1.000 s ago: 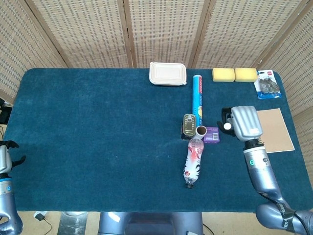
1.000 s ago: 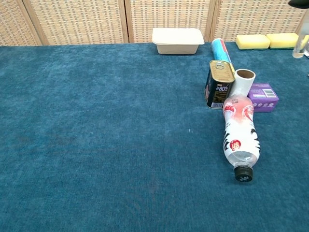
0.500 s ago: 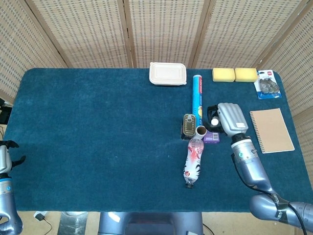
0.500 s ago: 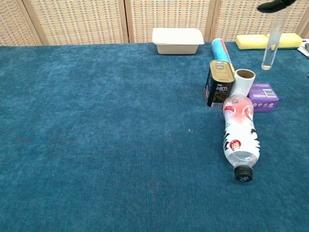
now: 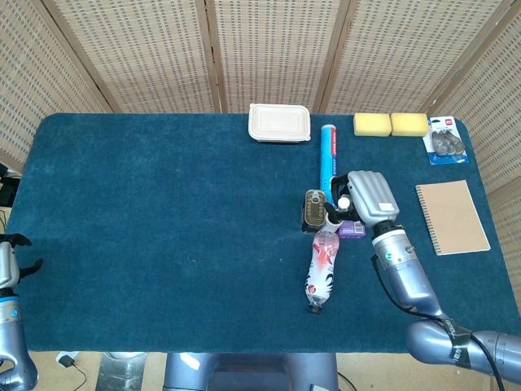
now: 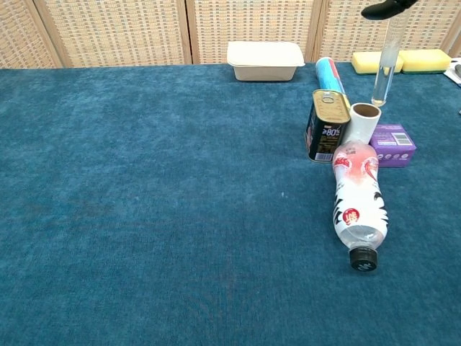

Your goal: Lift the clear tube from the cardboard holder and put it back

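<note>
My right hand (image 5: 365, 195) holds the clear tube (image 6: 385, 65) upright, its white cap (image 5: 344, 200) showing between the fingers in the head view. The tube's rounded lower end hangs just above and slightly right of the cardboard holder (image 6: 361, 122), a white roll with an open brown-rimmed top standing between the tin can (image 6: 328, 124) and the purple box (image 6: 392, 144). In the chest view only dark fingertips (image 6: 385, 9) show at the top edge. My left hand (image 5: 10, 259) stays at the table's far left edge, holding nothing, fingers apart.
A plastic bottle (image 6: 358, 203) lies on its side in front of the holder. A blue tube (image 5: 328, 155) lies behind the can. A beige lidded box (image 5: 279, 122), two yellow sponges (image 5: 391, 124), a blister pack (image 5: 444, 140) and a notebook (image 5: 452, 217) sit further off.
My right hand has carried the tube leftward, from over the notebook side to just above the cardboard holder. The left hand has not moved.
</note>
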`<action>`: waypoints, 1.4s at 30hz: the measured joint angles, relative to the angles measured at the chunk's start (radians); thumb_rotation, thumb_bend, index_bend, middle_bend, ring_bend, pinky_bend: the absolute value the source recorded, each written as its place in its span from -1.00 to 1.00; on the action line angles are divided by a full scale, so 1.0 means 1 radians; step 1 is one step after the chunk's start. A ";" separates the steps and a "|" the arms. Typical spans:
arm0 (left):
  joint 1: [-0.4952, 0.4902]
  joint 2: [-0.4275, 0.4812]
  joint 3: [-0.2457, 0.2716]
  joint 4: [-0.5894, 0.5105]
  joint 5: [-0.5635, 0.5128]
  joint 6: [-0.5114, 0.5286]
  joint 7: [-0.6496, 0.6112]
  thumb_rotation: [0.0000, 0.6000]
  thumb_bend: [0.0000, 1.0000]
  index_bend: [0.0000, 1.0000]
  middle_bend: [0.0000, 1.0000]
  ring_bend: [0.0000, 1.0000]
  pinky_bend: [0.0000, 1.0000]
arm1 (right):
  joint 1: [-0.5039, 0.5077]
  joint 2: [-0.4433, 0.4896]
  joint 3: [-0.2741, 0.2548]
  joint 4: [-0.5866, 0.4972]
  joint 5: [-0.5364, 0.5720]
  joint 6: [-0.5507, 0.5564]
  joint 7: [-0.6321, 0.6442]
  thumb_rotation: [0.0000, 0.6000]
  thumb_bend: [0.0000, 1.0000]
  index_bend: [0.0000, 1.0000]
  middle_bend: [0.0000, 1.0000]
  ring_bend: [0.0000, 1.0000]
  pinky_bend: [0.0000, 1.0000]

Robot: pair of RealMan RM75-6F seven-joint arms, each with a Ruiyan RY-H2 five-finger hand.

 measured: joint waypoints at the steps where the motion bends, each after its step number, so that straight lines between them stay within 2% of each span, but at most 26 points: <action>1: 0.000 0.000 0.000 0.000 0.000 0.000 0.000 1.00 -0.68 -0.04 -0.11 -0.50 -0.32 | 0.002 -0.002 -0.001 -0.001 0.002 0.000 0.000 1.00 -0.23 0.59 1.00 1.00 0.77; 25: -0.001 0.000 0.000 0.002 0.000 -0.001 -0.003 1.00 -0.68 -0.04 -0.11 -0.50 -0.32 | 0.072 -0.094 -0.013 0.054 0.053 0.019 -0.061 1.00 -0.23 0.58 1.00 1.00 0.77; 42: -0.001 0.000 0.000 0.001 0.000 -0.001 0.001 1.00 -0.68 -0.04 -0.11 -0.50 -0.32 | 0.071 -0.115 -0.025 0.115 0.047 0.005 -0.033 1.00 -0.23 0.59 1.00 1.00 0.77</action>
